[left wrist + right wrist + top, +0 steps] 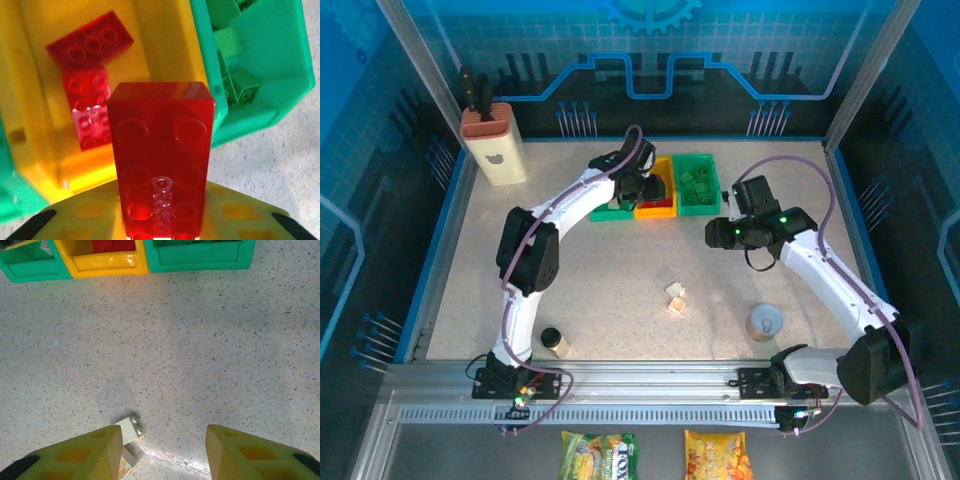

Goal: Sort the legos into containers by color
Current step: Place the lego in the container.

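Starting at the left rear of the surface (580, 290), a beige knife block (492, 140) stands in the corner. A small dark-capped jar (553, 342) stands near the front edge, beside the left arm's base.

The left arm reaches to the row of bins at the rear. The left pincer (638, 185) hangs over the yellow bin (655, 209), clamped on a red brick (160, 150) held studs toward the wrist camera. Two more red bricks (87, 75) lie on that bin's floor. The left green bin (608, 213) touches the yellow bin's left side and is largely hidden by the arm; its contents cannot be told. The right green bin (697, 185) touches the yellow bin's right side and holds a pile of green bricks (230, 75).

Two cream bricks (676, 298) lie together at mid-surface, well apart from the bins.

The right pincer (165, 450) is above the open surface between the bins and these bricks, jaws parted with nothing between them. In the right wrist view the cream bricks sit just beside the finger (85, 455) on the left of that picture, one partly hidden behind it.

A grey round cup (765, 322) stands at front right.
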Available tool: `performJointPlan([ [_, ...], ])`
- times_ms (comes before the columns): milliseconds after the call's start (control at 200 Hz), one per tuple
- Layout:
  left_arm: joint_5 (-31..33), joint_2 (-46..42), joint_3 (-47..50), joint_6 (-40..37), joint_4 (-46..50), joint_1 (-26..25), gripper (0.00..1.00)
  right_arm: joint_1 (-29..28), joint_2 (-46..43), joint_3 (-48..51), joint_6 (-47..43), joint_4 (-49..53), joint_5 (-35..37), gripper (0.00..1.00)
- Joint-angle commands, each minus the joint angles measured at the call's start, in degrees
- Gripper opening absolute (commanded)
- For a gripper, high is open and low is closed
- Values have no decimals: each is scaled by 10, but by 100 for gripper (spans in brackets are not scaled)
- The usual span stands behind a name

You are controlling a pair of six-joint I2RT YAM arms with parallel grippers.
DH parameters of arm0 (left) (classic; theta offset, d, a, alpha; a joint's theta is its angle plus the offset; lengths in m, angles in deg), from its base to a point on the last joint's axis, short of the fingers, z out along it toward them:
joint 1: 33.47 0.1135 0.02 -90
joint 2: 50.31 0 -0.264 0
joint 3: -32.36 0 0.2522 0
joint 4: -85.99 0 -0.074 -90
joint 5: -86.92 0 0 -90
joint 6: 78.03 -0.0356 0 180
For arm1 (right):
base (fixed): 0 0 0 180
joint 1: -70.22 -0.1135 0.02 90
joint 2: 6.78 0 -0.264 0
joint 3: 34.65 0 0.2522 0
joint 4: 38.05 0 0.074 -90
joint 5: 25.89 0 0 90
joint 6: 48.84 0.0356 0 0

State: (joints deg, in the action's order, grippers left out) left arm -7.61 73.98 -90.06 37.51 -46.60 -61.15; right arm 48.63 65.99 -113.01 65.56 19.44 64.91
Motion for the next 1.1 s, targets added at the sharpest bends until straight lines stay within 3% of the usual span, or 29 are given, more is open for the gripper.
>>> performJointPlan([
  [0,-21,35,-41,8,-40,9,34,8,-18,3,7,21,4,49],
  [465,-24,137,-133,24,-60,18,36,8,-45,19,11,32,6,49],
  [925,-20,124,-133,13,-64,21,46,8,-60,14,14,43,5,49],
  [1096,-22,100,-122,8,-64,20,45,8,-66,15,15,44,5,49],
])
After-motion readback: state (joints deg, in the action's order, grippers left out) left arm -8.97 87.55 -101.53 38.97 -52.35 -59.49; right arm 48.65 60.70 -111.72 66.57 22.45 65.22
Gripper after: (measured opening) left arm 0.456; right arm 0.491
